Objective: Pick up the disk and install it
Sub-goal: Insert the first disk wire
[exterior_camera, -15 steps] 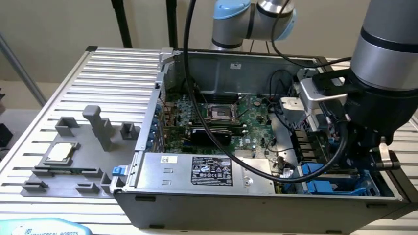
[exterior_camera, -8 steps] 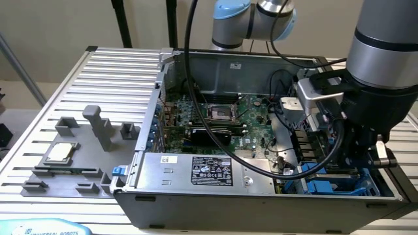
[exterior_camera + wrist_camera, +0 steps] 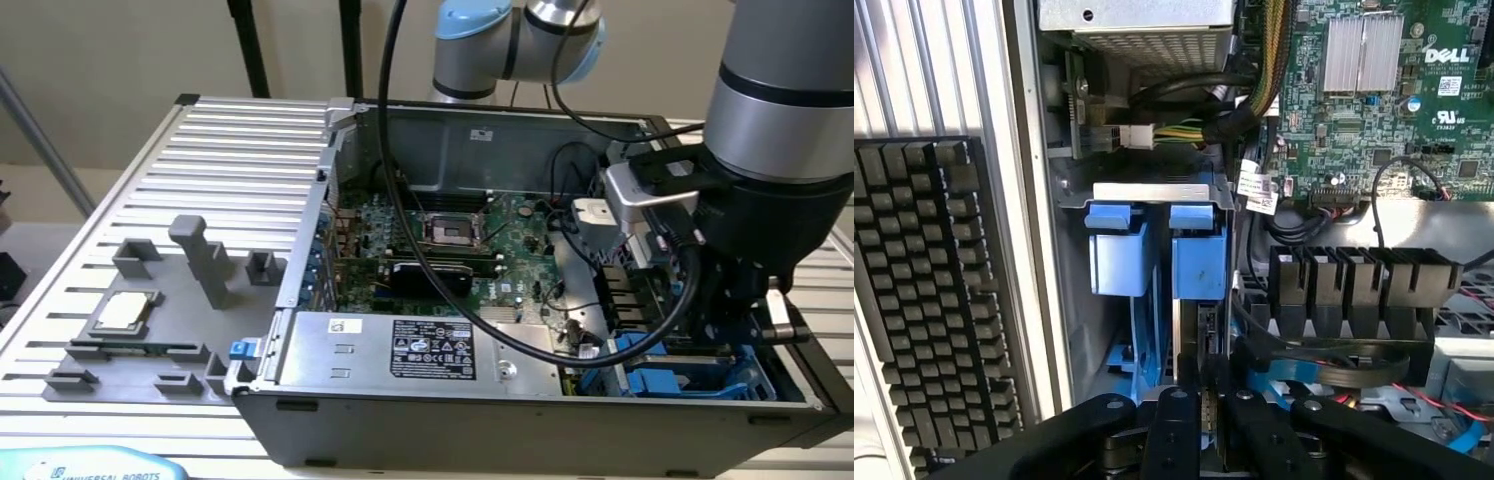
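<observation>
- Gripper (image 3: 1204, 420): lowered into the case (image 3: 441, 410) at the corner nearest the exterior view's right, jaws clenched on the thin upright edge of the disk (image 3: 1206, 340)
- Disk: standing on edge in the drive bay (image 3: 1154, 195), its blue carrier tab (image 3: 1199, 255) showing above the fingers (image 3: 1172, 425)
- Second blue carrier (image 3: 1119, 250): just beside the disk in the same bay
- Motherboard (image 3: 441, 240): flat on the case floor, beyond the bay
- Power supply (image 3: 427, 350): along the case's near wall, label up
- Grey fixture (image 3: 147, 330): on the table (image 3: 214, 140) beside the case, holding a small square chip (image 3: 120, 312)
- Keyboard (image 3: 929, 300): on the table outside the case wall
</observation>
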Robot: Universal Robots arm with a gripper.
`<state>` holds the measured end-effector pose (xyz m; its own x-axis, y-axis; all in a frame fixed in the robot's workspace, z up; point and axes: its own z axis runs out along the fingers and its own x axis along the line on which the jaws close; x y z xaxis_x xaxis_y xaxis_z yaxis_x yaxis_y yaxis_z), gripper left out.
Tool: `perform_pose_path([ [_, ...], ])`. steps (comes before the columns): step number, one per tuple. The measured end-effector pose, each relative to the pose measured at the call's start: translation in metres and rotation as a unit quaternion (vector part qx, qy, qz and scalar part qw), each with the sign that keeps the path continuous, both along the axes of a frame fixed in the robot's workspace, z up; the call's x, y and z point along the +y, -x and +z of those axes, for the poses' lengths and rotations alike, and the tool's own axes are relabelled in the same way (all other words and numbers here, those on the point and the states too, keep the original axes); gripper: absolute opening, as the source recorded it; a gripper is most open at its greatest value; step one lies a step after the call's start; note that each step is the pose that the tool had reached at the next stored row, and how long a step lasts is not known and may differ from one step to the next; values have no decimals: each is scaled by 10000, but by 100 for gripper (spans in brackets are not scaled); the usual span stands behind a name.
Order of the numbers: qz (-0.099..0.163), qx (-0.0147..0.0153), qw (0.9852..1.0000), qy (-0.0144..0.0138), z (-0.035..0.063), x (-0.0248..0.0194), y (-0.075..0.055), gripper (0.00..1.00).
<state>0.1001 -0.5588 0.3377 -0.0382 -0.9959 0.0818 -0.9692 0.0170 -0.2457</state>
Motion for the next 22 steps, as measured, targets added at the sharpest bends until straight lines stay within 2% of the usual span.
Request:
perform_pose_path([
  [7, -4, -3, 10000, 22, -11, 22, 1, 16],
  [11, -18, -5, 10000, 71, -16, 23, 1, 16],
  [14, -40, -6, 9999, 94, -18, 27, 1, 16],
  [22, -157, -5, 9998, 99, -21, 62, 2, 16],
])
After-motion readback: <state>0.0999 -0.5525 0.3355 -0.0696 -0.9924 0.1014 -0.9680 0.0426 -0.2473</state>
